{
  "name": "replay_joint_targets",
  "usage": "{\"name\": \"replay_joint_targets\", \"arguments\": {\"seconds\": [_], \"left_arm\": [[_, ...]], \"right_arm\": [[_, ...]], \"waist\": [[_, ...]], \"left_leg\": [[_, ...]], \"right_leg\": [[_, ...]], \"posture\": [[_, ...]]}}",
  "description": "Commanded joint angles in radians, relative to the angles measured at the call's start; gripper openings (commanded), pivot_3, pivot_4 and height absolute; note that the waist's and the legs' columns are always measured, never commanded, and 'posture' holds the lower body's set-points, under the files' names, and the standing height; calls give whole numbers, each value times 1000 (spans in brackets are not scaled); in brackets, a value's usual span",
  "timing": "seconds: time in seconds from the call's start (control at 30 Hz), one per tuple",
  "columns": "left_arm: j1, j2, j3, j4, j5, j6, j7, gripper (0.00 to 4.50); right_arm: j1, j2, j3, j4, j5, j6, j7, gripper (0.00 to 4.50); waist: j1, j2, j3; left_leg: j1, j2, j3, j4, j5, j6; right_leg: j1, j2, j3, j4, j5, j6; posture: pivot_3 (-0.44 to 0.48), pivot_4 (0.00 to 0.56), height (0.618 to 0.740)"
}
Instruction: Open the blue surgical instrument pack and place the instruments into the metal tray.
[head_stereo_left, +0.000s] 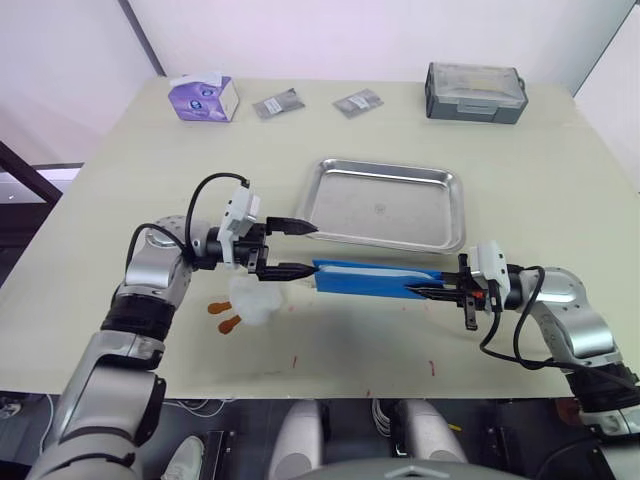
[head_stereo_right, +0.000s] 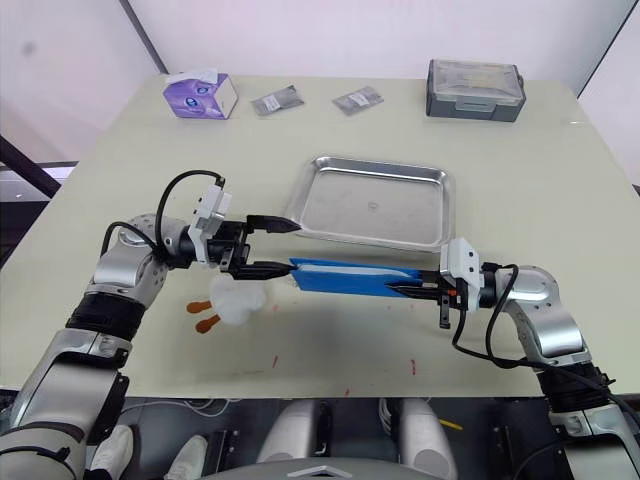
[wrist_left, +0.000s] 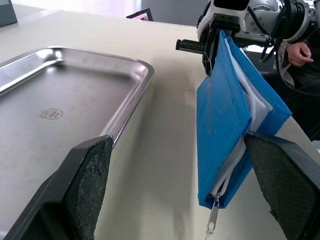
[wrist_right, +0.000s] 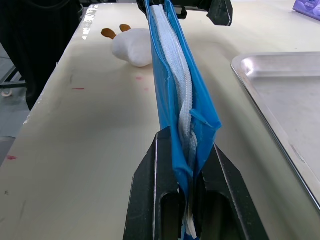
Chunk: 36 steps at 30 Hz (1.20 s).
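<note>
The blue surgical instrument pack (head_stereo_left: 375, 279) hangs on edge just above the table, in front of the metal tray (head_stereo_left: 400, 210), which holds nothing. My right gripper (head_stereo_left: 418, 291) is shut on the pack's right end, pinching the blue fabric and white zipper (wrist_right: 182, 115). At the pack's left end, my left gripper (head_stereo_left: 312, 249) is open. Its lower finger (head_stereo_left: 290, 269) meets the pack's corner and its upper finger (head_stereo_left: 295, 227) reaches over the tray's near-left rim. A zipper pull (wrist_left: 212, 215) dangles from that corner. The instruments are hidden inside the pack.
A white soft object with orange tips (head_stereo_left: 252, 300) lies under my left wrist. Along the far edge stand a purple tissue box (head_stereo_left: 203, 97), two small packets (head_stereo_left: 277, 103) and a grey lidded box (head_stereo_left: 475, 92). A person's hand (wrist_left: 295, 52) is beyond the table.
</note>
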Motion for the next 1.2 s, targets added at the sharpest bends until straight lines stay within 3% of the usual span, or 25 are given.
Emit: {"name": "replay_joint_targets", "arguments": {"seconds": [0.03, 0.37, 0.47, 0.63, 0.73, 1.1, 1.2], "left_arm": [[-13, -16, 36, -9, 27, -23, -31, 4427], [-20, -91, 33, 6, 81, -42, -67, 4427], [-23, -107, 33, 11, 88, -39, -78, 3594], [0, -120, 16, -23, 75, -22, -98, 1165], [19, -121, 7, -52, 58, -5, -98, 84], [60, -133, 13, -88, 60, 10, -96, 31], [72, -136, 16, -93, 62, 10, -90, 0]], "right_arm": [[-21, -6, -15, -17, 19, -8, 10, 0], [-19, -4, -14, -22, 19, -3, 15, 0], [-18, -3, -14, -24, 18, -2, 15, 0], [-19, -3, -11, -21, 17, -1, 16, 0], [-18, -4, -11, -21, 16, -2, 15, 0], [-12, -26, -16, -24, 7, 50, -14, 0], [7, -58, -22, -64, 30, 104, -1, 1062]], "waist": [[1, 0, 0], [0, 0, 0], [0, 0, 0], [0, 0, 0], [0, 0, 0], [0, 0, 0], [2, 0, 0]], "left_leg": [[0, 0, 0, 0, 0, 0], [0, 0, 0, 0, 0, 0], [0, 0, 0, 0, 0, 0], [0, 0, 0, 0, 0, 0], [0, 0, 0, 0, 0, 0], [0, 0, 0, 0, 0, 0], [0, 0, 0, 0, 0, 0]], "right_leg": [[0, 0, 0, 0, 0, 0], [0, 0, 0, 0, 0, 0], [0, 0, 0, 0, 0, 0], [0, 0, 0, 0, 0, 0], [0, 0, 0, 0, 0, 0], [0, 0, 0, 0, 0, 0], [0, 0, 0, 0, 0, 0]], "posture": [[0, 150, 738], [0, 150, 738], [0, 150, 738], [0, 150, 738], [0, 150, 738], [0, 150, 738], [0, 150, 738]]}}
